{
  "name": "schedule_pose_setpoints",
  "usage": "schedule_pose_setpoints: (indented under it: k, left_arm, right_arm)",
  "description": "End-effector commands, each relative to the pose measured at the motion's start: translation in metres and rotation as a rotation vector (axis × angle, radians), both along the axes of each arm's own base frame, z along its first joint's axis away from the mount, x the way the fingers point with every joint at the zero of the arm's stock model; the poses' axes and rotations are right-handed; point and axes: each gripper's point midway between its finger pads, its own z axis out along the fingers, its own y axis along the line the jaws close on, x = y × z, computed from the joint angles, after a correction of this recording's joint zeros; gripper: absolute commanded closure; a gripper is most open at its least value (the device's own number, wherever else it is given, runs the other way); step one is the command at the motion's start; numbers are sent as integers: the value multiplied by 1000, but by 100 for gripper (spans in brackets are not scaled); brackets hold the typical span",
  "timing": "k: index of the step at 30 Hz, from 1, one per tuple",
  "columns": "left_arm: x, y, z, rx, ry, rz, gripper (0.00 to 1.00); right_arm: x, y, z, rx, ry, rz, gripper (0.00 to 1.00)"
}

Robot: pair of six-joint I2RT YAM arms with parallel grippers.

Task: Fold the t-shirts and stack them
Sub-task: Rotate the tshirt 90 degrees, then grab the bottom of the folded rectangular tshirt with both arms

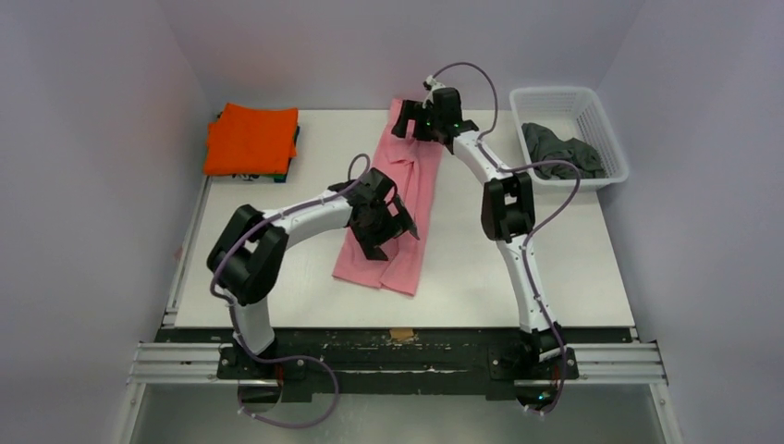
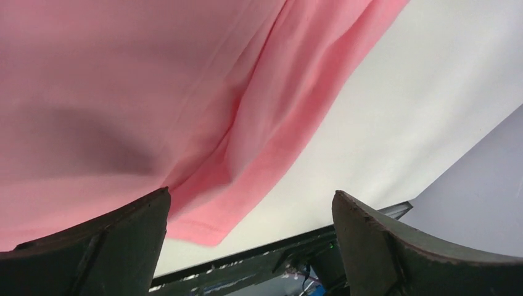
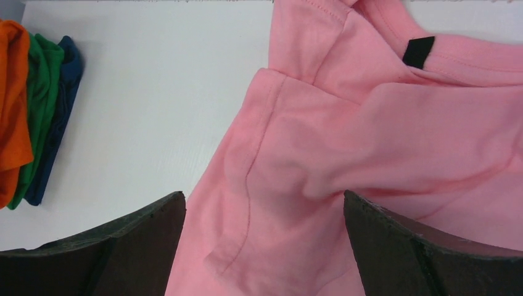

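From above, the pink t-shirt [image 1: 418, 176] lies as a long folded strip at the centre of the surface [image 1: 305, 287], the left pincer [image 1: 384, 231] over its 6 o'clock part, the right pincer [image 1: 427, 129] over its 12 o'clock end. The left wrist view shows wide, empty jaws over pink cloth. The right wrist view shows the same, with the stacked t-shirts [image 3: 24, 111] at 9 o'clock.

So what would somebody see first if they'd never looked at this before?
Probably the long pink t-shirt lying down the middle of the white table, with the left claw open over its near end and the right claw open over its collar end. Next, the bright orange t-shirt on top of a folded pile at the far left corner, and the white basket at the far right with a dark grey t-shirt inside.
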Motion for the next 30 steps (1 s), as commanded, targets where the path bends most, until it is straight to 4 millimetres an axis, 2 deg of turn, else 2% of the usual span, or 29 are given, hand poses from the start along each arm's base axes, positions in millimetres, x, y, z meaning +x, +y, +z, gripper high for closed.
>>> schedule_pose_setpoints:
  k: [1, 2, 5, 8, 12, 15, 18, 20, 23, 26, 30]
  left_arm:
    - [-17, 51, 51, 121, -151, -22, 0]
    - [-24, 62, 55, 149, -166, -33, 0]
    - [-40, 98, 53, 235, -185, -34, 0]
    - [-50, 132, 38, 268, -159, -1, 0]
    - [-55, 169, 12, 300, -105, 49, 6]
    - [-58, 170, -4, 286, -72, 15, 14]
    - [-59, 161, -19, 252, -41, -18, 27]
    - [-63, 166, -32, 291, 3, -16, 37]
    - [-68, 174, -46, 338, 30, -8, 53]
    - [-74, 176, -56, 344, 60, -20, 71]
    - [-82, 175, -64, 334, 81, -18, 82]
  right_arm:
    - [-13, -26, 147, -47, -218, -25, 1]
    - [-28, -31, 162, -61, -214, -24, 1]
    - [-77, -51, 153, -116, -101, -40, 1]
    - [-146, -68, 115, -126, 49, -55, 7]
    - [-254, -60, 57, -147, 212, 14, 12]
    - [-324, -38, 37, -170, 258, 133, 16]
    - [-375, -27, 25, -199, 267, 226, 20]
    - [-401, -28, 16, -215, 273, 252, 23]
    - [-421, -30, 2, -226, 276, 277, 29]
    - [-441, -21, -11, -236, 289, 339, 34]
    - [-457, -7, -25, -260, 285, 416, 39]
